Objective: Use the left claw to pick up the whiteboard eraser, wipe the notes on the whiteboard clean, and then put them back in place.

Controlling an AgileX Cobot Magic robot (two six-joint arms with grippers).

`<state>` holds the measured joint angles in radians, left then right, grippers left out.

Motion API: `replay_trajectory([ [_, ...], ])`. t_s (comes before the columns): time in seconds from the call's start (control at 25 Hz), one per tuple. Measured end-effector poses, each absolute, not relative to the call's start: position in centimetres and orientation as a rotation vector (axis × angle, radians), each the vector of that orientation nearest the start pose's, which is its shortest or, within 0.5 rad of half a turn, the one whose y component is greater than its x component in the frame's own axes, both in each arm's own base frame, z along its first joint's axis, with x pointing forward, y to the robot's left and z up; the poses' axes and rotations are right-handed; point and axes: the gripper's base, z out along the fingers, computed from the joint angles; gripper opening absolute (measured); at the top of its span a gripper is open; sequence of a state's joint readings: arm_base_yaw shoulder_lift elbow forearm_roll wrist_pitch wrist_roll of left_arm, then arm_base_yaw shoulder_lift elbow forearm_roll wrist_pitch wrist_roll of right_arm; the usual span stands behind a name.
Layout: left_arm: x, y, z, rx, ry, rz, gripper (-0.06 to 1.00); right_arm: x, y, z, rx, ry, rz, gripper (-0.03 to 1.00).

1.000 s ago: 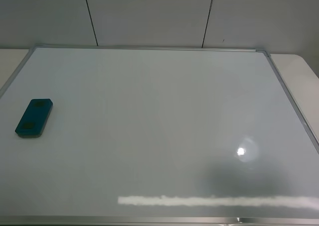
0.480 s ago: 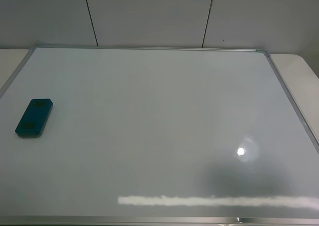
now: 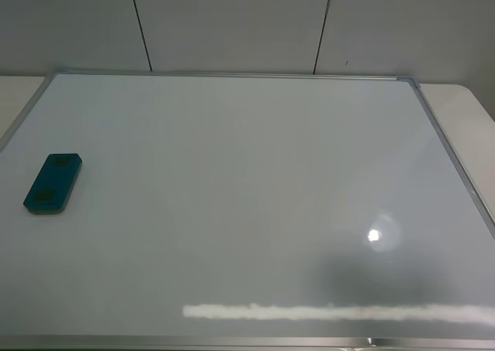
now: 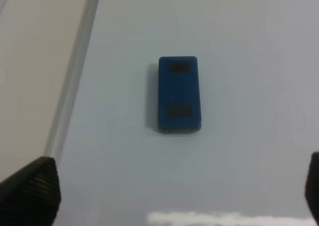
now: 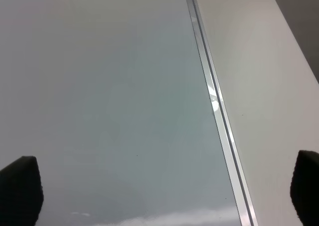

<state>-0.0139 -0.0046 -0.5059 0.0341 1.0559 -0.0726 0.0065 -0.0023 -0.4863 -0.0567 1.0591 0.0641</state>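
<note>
Whiteboard [image 3: 255,204] fills nearly the whole exterior high view, a glossy white surface in a thin silver frame, lying flat on a pale table [image 3: 464,103] whose bare top shows past the frame at 2 o'clock and at 10 o'clock. Near the front edge, a long bright streak of reflected light [image 3: 332,312] runs across the board, with a round glare spot [image 3: 374,235] and a soft grey shadow just above it. No red writing shows on the board. Farther back, beyond the frame, stands a grey panelled wall [image 3: 232,22] with two dark vertical seams.

The whiteboard eraser [image 3: 52,182], a teal block with two dark marks on top, lies on the board at 9 o'clock, near the left frame and apart from it. In the left wrist view it [image 4: 179,94] sits free on the white surface, well clear of the left claw [image 4: 174,191], whose black fingertips [image 4: 32,188] stand wide apart at the picture's corners, grasping nothing.

The right gripper [image 5: 164,191] likewise hangs spread and empty over the board's right frame [image 5: 214,106], one fingertip [image 5: 20,188] above the board.
</note>
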Motion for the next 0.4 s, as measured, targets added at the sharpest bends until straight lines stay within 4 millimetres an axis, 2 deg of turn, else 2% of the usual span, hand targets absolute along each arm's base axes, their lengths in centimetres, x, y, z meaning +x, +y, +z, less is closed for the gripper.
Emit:
replay_trajectory([
  [0.4, -0.61, 0.28, 27.93, -0.061, 2.028, -0.014, 0.99, -0.36, -0.45, 27.37, 0.061, 2.052, -0.024, 0.99],
])
